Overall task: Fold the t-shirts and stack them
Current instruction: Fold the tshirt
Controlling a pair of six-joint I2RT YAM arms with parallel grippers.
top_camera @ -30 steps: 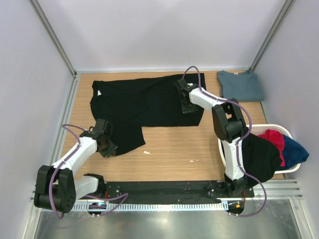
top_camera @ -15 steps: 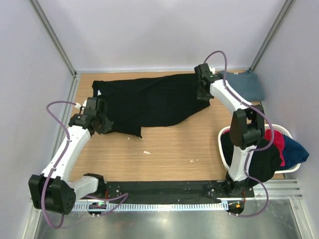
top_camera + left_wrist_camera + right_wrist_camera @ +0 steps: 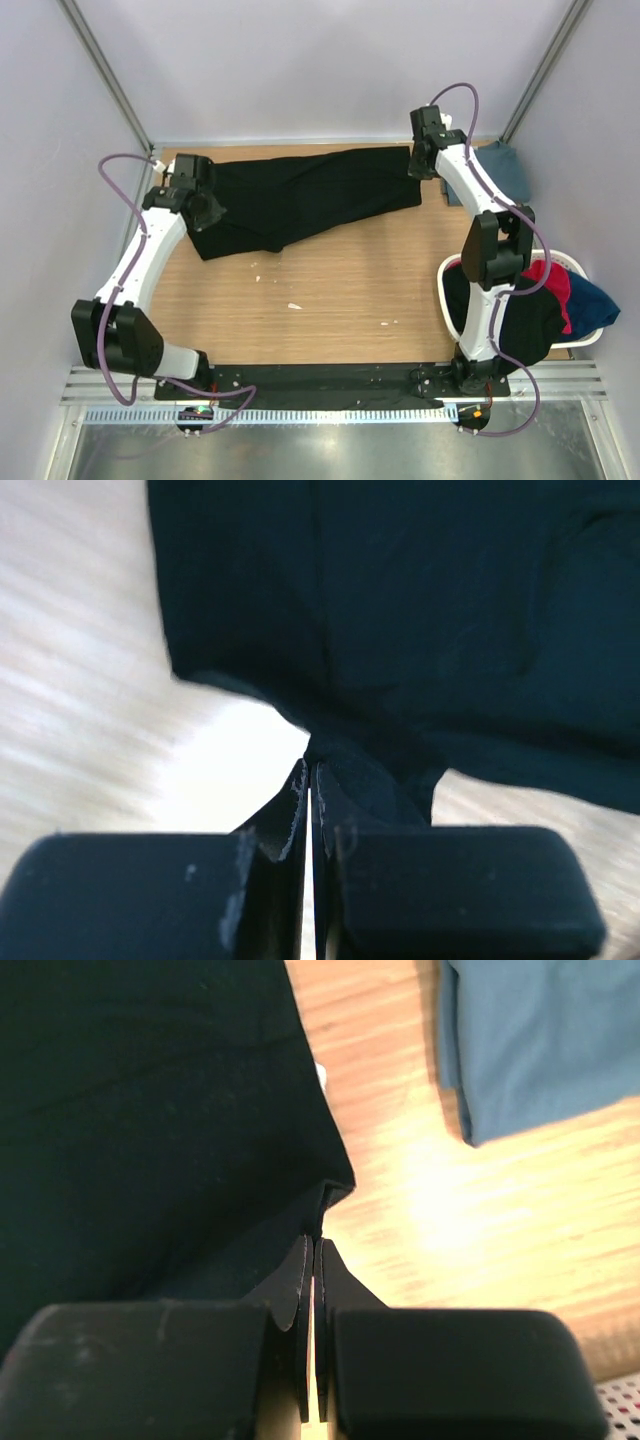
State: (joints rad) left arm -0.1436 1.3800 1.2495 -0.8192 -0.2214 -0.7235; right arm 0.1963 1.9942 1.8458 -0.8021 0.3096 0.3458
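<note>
A large black cloth t-shirt lies stretched and creased across the upper middle. A folded slate-blue cloth t-shirt lies at upper right.

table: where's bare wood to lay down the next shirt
Widest bare patch: the middle wood between the black t-shirt, the basket and the base plate. Crowded: far edge with that shirt and the slate-blue t-shirt, right side by the basket.

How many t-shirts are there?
5: a big black cloth shirt stretched across the wooden table, a folded slate-blue one in the far right corner, and black, magenta-red and blue ones in the white basket. More may hide underneath.
</note>
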